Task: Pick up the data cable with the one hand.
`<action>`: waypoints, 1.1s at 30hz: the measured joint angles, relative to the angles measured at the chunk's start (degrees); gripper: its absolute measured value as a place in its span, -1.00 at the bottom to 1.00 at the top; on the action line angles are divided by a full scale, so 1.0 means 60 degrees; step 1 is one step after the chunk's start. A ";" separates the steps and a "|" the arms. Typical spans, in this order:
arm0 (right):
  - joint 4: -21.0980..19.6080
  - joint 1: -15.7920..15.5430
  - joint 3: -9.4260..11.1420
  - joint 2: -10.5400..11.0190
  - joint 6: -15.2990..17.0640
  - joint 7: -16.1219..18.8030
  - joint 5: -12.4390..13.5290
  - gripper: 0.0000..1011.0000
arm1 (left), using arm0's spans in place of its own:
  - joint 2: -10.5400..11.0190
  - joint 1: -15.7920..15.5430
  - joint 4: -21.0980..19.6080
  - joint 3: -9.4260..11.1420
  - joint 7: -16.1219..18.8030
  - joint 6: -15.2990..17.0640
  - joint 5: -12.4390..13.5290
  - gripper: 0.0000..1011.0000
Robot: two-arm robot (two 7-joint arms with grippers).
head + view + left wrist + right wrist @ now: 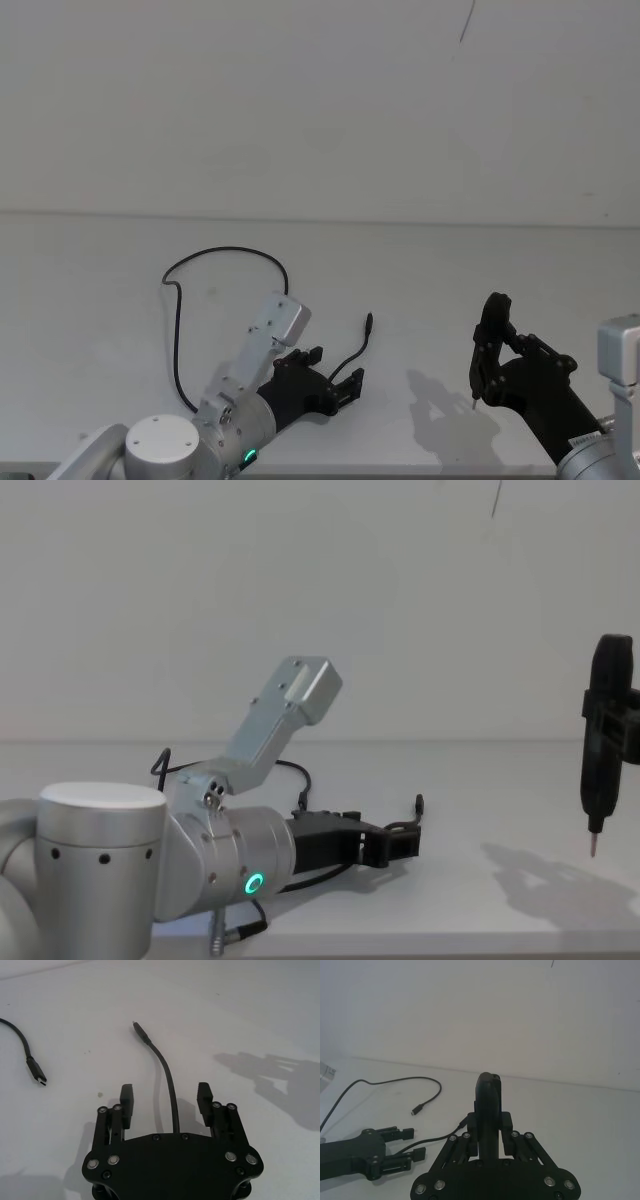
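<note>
**A:** Data cable (230, 249) on the white table (560, 280), looped behind the left gripper (337, 366). Held yet?

**B:** Not yet. Spread wide, empty, straddling the cord near one plug; poised to grasp. Next: lower, close squarely.

**A:** Straddling seen where?

**B:** In left wrist view; whole loop in head view instead. Perhaps just above the table. Right gripper (492, 350) parked right, clamped on a slim black tool (608, 710).

The data cable (170, 1080) is running out of sight beneath the left gripper (166, 1094) at lower centre of the left wrist view; the right gripper (493, 1130) is hiding part of the middle of the pen-like tool (487, 1092).
</note>
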 joint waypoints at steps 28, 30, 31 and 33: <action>0.0000 0.0000 0.0000 0.0000 0.0000 0.0000 0.0000 -0.47 | -0.0124 -0.0031 0.0094 -0.0039 -0.0031 0.0178 0.0011 -0.91; 0.0000 0.0000 0.0000 0.0000 0.0000 0.0000 0.0000 -0.47 | -0.0116 -0.0031 0.0094 -0.0049 -0.0048 0.0178 0.0011 -0.91; 0.0000 0.0000 0.0000 0.0000 0.0000 0.0000 0.0000 -0.47 | -0.0108 -0.0031 0.0091 -0.0053 -0.0069 0.0177 0.0011 -0.91; 0.0000 0.0000 0.0000 0.0000 0.0000 0.0000 0.0000 -0.47 | -0.0069 -0.0033 0.0058 -0.0073 -0.0138 0.0160 0.0011 -0.91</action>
